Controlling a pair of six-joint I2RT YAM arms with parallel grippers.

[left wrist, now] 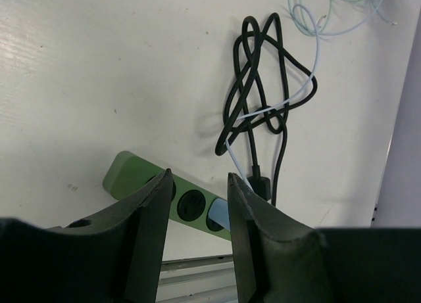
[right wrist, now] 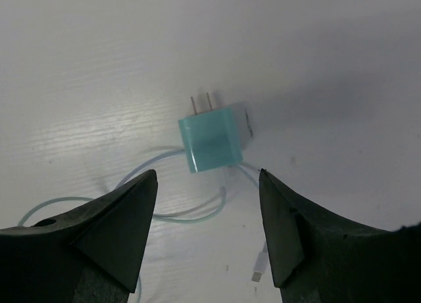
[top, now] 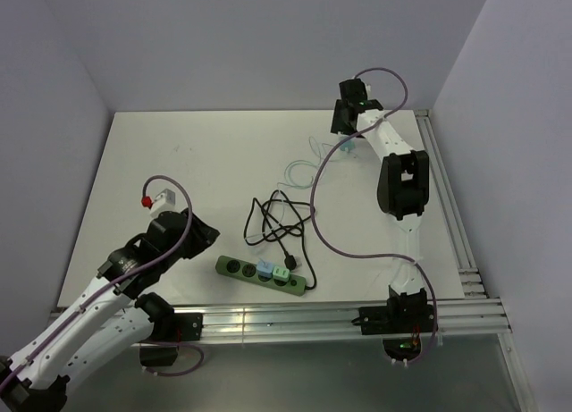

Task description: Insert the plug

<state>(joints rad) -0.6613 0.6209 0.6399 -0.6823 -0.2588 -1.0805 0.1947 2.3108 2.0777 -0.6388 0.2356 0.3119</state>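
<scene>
My right gripper [right wrist: 208, 177] has its two fingers apart, and nothing is in them. Just past the tips lies the little teal plug [right wrist: 210, 140]. It is flat on the white table [right wrist: 342, 66], with its two metal pins [right wrist: 202, 103] pointing away from me. Its thin pale cable [right wrist: 187, 216] curls below it. My left gripper [left wrist: 198, 179] is apart too and holds nothing. It hangs above the green power strip [left wrist: 130, 173], near a tangled black cord [left wrist: 253, 86]. The strip and the plug are well apart. I think I am at the start. I must grab the plug, carry it over and push it in.
</scene>
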